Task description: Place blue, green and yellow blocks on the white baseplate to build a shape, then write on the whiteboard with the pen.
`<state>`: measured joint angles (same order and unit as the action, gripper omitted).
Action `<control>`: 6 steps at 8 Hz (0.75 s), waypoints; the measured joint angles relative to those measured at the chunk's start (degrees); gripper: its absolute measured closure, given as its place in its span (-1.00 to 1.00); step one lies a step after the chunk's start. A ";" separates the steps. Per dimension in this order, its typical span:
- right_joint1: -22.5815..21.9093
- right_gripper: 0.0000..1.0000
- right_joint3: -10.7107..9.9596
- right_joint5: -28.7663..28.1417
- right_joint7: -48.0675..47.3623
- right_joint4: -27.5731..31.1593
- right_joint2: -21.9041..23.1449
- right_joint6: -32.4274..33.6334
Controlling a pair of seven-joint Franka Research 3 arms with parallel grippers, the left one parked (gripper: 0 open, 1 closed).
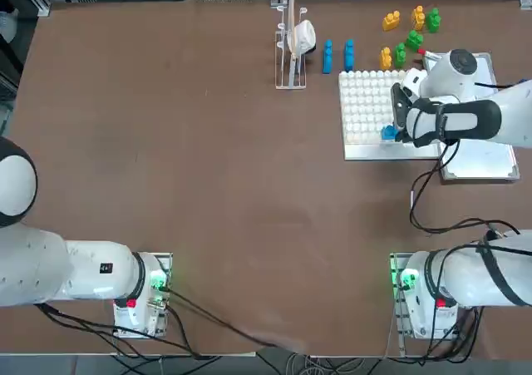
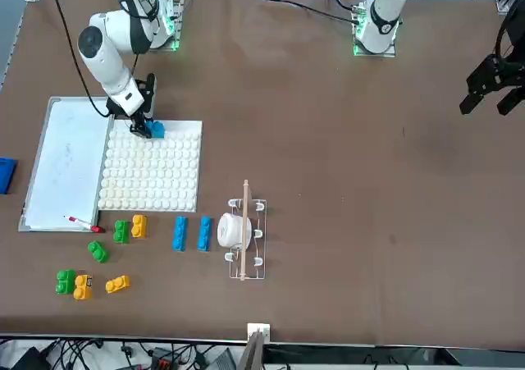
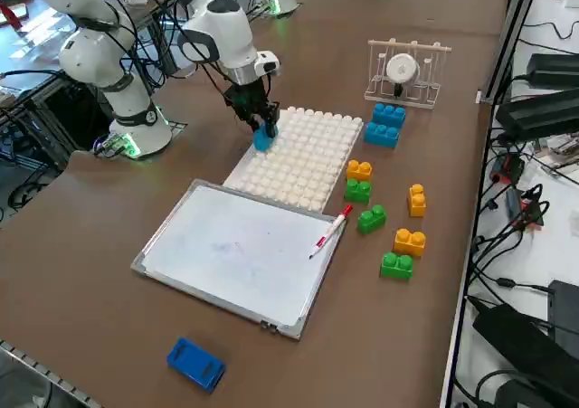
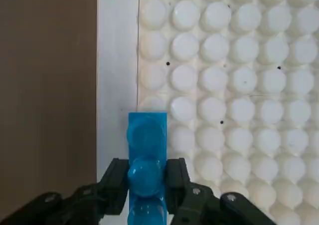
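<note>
My right gripper [image 4: 147, 179] is shut on a blue block [image 4: 147, 145], with one black finger [image 4: 117, 180] on each side of it. The block [image 2: 156, 129] sits low over the edge row of studs on the white baseplate [image 2: 152, 177], about midway along the side nearest the robot. I cannot tell whether it touches the studs. The same grip shows in the right side view: gripper [image 3: 262, 129], blue block [image 3: 262, 139], baseplate [image 3: 308, 159]. The pen [image 3: 330, 232] lies on the whiteboard's [image 3: 231, 254] far edge. Two more blue blocks [image 2: 191, 232] lie beyond the plate.
Several green and yellow blocks [image 2: 130, 228] are scattered past the baseplate's far edge, some further out [image 2: 74, 284]. A clear rack holding a white object [image 2: 242, 235] stands beside the loose blue blocks. A chunky blue oblong object [image 3: 195, 363] lies off the whiteboard's outer end.
</note>
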<state>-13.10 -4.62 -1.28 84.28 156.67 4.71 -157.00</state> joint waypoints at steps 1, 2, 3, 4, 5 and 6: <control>0.01 0.19 -0.04 0.00 0.00 0.00 0.00 0.00; 0.04 0.19 -0.18 0.00 0.00 0.02 0.00 0.00; 0.08 0.19 -0.61 0.00 0.00 0.10 -0.01 0.00; 0.09 0.19 -1.37 0.00 0.40 0.24 -0.02 0.01; 0.11 0.19 -2.09 0.00 1.05 0.39 -0.09 0.01; 0.12 0.19 -2.53 0.00 1.47 0.43 -0.17 0.00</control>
<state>-12.98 -7.15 -1.28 85.75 157.10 4.54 -157.00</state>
